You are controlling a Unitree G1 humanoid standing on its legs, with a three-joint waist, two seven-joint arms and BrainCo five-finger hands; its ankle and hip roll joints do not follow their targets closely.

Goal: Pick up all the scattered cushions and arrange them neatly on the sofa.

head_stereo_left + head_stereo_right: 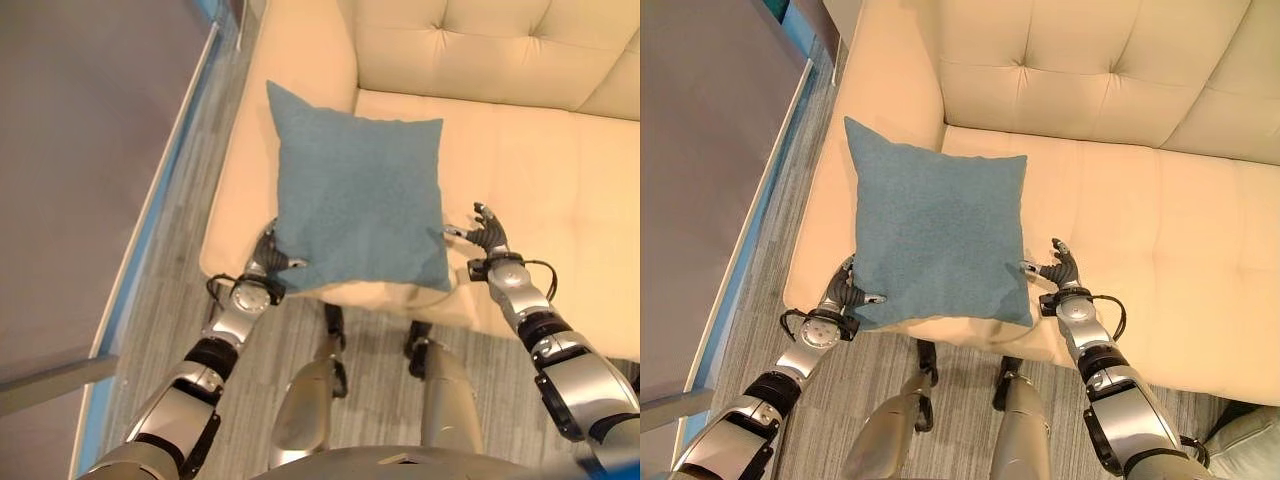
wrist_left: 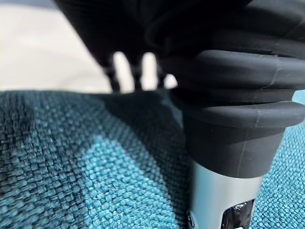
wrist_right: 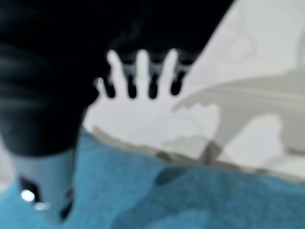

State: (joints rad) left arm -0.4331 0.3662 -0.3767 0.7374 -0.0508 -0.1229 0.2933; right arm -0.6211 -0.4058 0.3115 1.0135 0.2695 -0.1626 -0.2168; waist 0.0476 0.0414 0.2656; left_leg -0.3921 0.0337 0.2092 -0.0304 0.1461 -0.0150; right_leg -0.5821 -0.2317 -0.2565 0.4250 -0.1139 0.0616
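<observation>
The blue cushion (image 1: 355, 200) lies flat on the sofa (image 1: 540, 190) seat, at the end nearest the armrest (image 1: 300, 50), with one corner reaching up toward that armrest and its near edge along the front edge of the seat. The left hand (image 1: 268, 258) sits at the cushion's near left corner, its thumb lying on the fabric and its fingers hidden under or behind the cushion, so I cannot tell how they are set; from the left wrist view the woven blue cloth (image 2: 86, 176) is right against the hand's dark cover (image 2: 224, 95). The right hand (image 1: 484, 232) is just beside the cushion's near right corner, its thumb reaching toward the edge of the fabric and its fingers spread and straight, gripping nothing. In the right wrist view those fingers (image 3: 142, 71) stand fanned apart over the cream seat (image 3: 248, 86), with the cushion's blue edge (image 3: 200, 195) close below. Grey striped carpet (image 1: 180, 290) runs in front of the sofa and along its side, and a pale blue strip (image 1: 140, 260) borders it on the left.
</observation>
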